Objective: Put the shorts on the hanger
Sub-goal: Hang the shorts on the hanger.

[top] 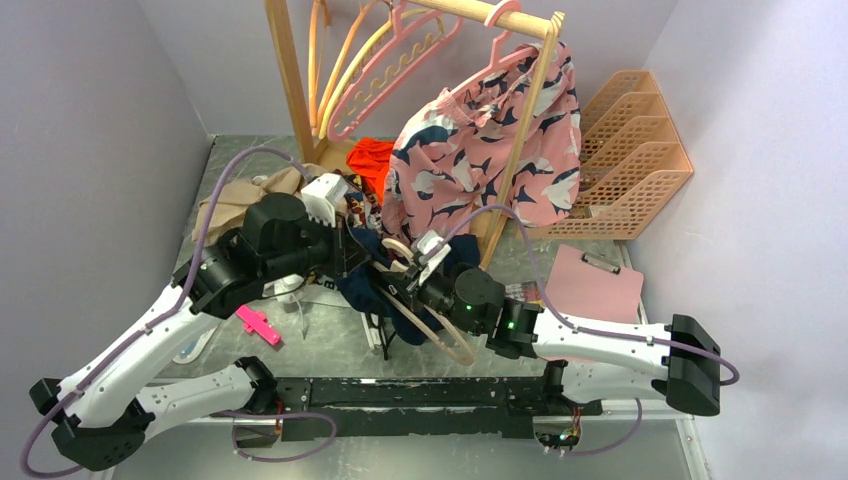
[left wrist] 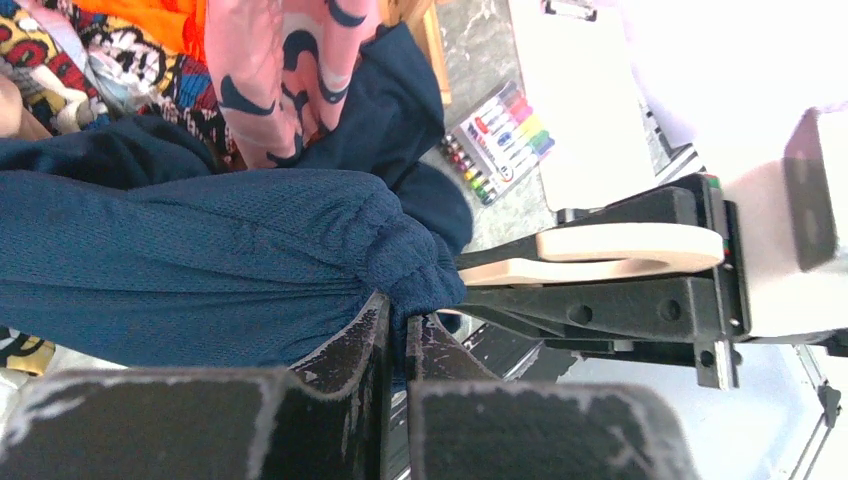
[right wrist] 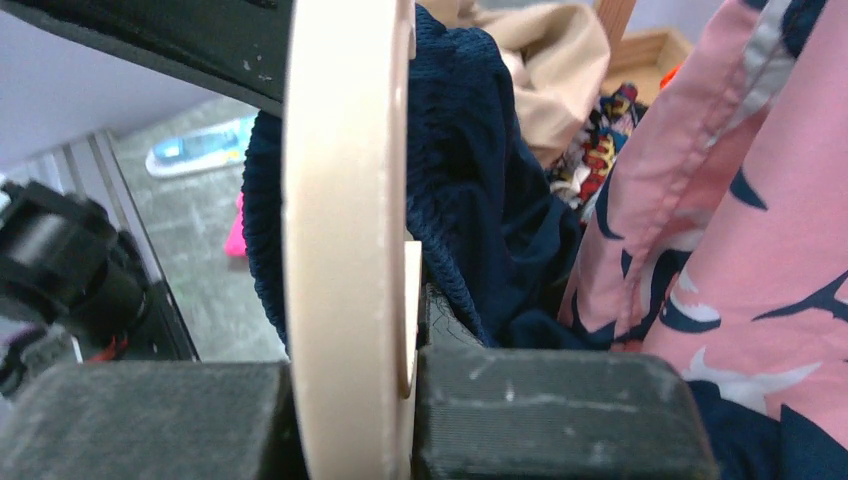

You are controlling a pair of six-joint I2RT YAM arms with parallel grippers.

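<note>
Clamping shorts [left wrist: 200, 260], left end effector [left wrist: 398, 328] beside hanger [left wrist: 620, 250].

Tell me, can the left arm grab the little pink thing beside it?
Probably not yet: the left gripper is shut on the shorts. The pink thing lies uncovered beside that arm, so reachable once freed.

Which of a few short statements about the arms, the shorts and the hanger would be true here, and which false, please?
1. The left end effector is shut on the navy shorts. True.
2. The right end effector is open and empty. False: it is shut on the hanger.
3. The pink printed shorts hang on the rack. True.
4. The hanger hangs on the rack. False: the right end effector holds it, away from the rack.
5. The clipboard lies beside the left arm. False: it lies on the right side.
</note>
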